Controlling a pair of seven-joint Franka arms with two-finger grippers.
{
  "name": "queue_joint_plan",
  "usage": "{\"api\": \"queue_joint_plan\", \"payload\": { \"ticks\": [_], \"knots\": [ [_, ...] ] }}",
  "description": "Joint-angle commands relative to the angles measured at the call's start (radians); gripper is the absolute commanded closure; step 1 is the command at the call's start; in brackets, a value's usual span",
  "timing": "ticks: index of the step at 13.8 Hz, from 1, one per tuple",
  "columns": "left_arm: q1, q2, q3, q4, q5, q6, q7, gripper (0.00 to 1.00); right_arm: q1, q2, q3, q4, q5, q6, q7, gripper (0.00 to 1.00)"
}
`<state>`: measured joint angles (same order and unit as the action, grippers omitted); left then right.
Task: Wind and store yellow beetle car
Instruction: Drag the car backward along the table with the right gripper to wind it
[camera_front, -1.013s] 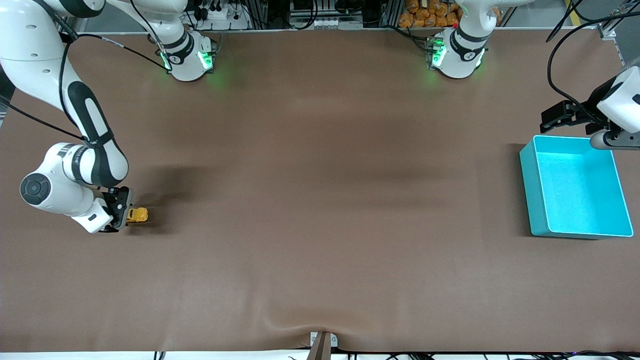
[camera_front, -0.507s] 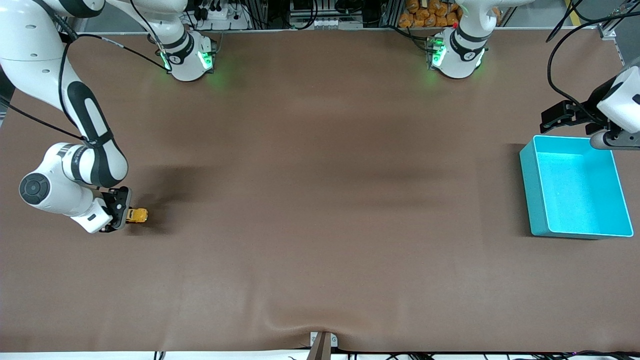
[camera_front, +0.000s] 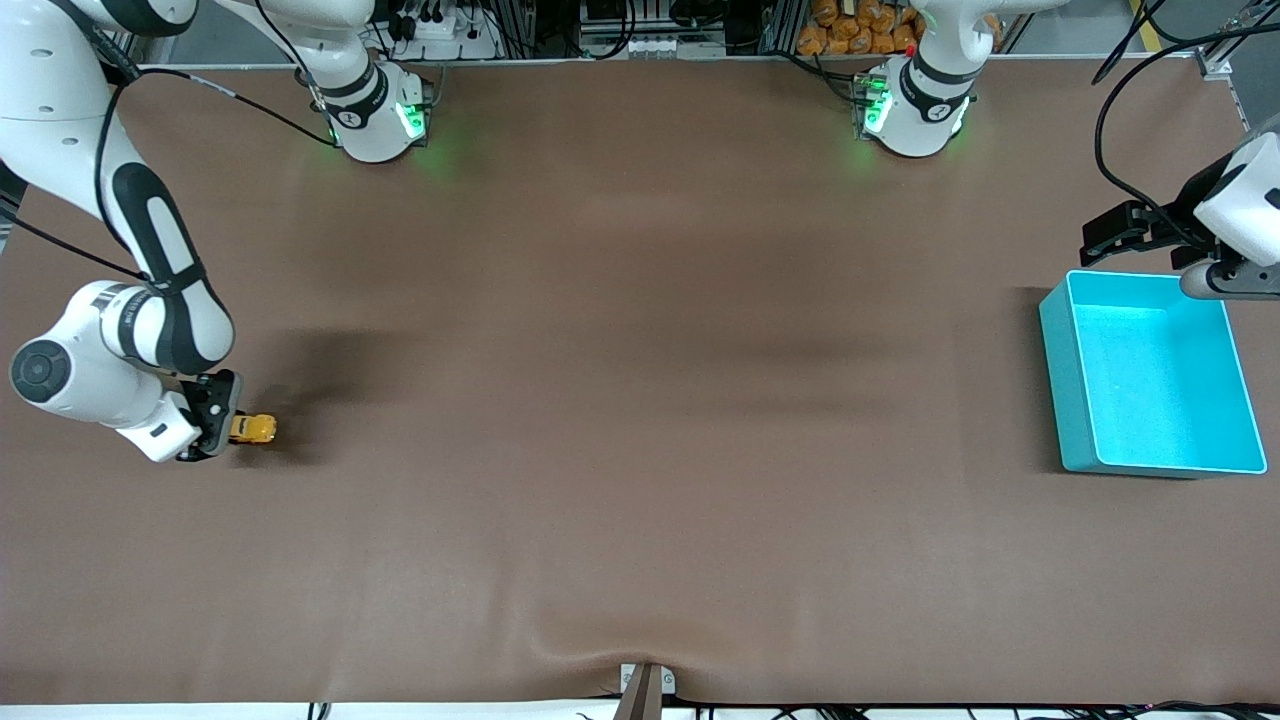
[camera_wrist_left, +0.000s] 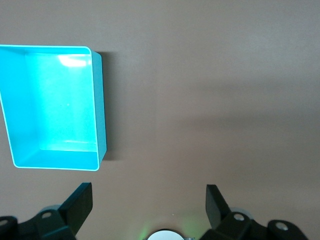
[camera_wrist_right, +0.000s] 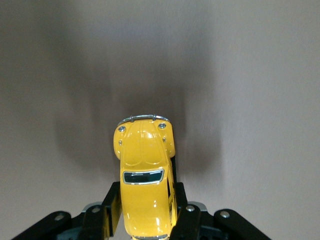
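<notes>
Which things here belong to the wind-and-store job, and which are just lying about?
Job:
- yellow beetle car, clamped in right gripper
- turquoise bin, empty
- left gripper, open, waiting near the bin

Lying about:
- small fixture at table's near edge

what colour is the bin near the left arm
Turquoise; the bin shows best in the left wrist view.

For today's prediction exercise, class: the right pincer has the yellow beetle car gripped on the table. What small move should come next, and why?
Probably a short pull-back along the table toward the right arm's end. The right pincer is shut on the yellow beetle car, which sits low on the brown table, so dragging it should wind it. The turquoise bin stands empty under the waiting left pincer, which is open.
</notes>
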<state>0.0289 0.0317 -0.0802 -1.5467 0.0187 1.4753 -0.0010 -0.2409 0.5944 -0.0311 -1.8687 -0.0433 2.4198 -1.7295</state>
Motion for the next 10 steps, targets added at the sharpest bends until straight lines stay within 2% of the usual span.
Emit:
{"api": "queue_joint_plan", "payload": {
  "ticks": [1,5,10],
  "knots": [
    [0.003,-0.001,-0.004,0.002,0.02,-0.003,-0.01,0.0,-0.066,0.047,0.011,0.013,-0.006,-0.002,-0.076,0.79],
    [0.003,0.0,-0.004,0.002,0.02,-0.001,-0.008,0.0,-0.149,0.085,0.011,0.04,-0.015,0.007,-0.183,0.78],
    [0.003,-0.001,-0.004,0.002,0.02,-0.001,-0.008,0.0,-0.245,0.159,0.01,0.126,-0.021,0.007,-0.315,0.77]
  ]
}}
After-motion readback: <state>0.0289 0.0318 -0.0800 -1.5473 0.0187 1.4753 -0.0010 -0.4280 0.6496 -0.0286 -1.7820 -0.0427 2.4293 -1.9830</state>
